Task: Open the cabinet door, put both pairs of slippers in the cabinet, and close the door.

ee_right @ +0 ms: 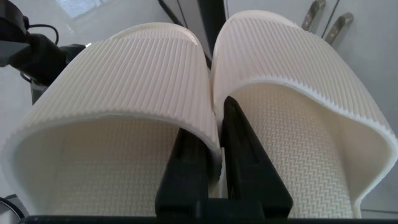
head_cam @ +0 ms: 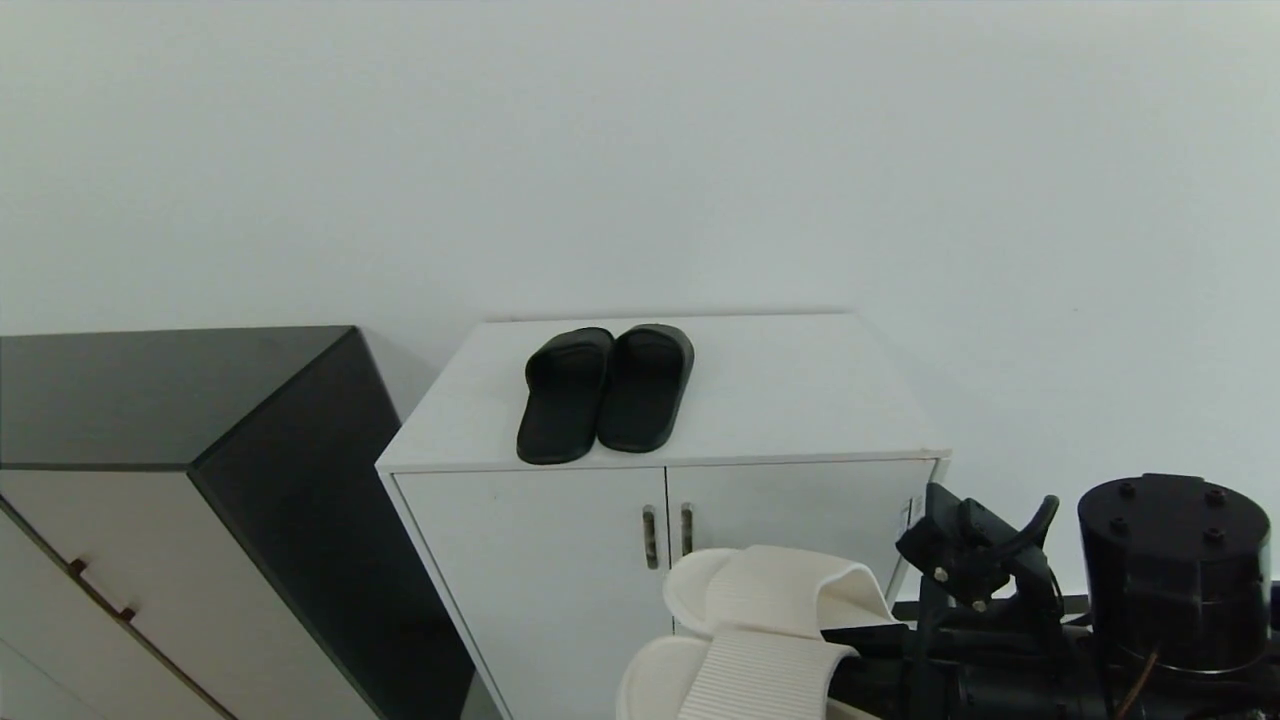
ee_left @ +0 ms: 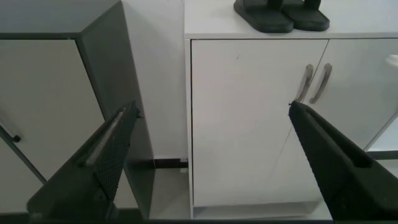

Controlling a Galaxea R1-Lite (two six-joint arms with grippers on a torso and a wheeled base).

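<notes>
Your left tool [ee_left: 211, 107] hangs open before the shut cabinet [ee_left: 249, 137]: catch one handle [ee_left: 304, 83] and pull straight. Your right tool [ee_right: 214, 124], apparently pinching the white slippers [ee_right: 280, 93] together, belongs clear of the swing. The black slippers [head_cam: 605, 392] sit on top.

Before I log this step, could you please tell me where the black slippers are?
In the head view, the black slippers sit side by side on top of the white cabinet, left of centre, above its closed left door.
</notes>
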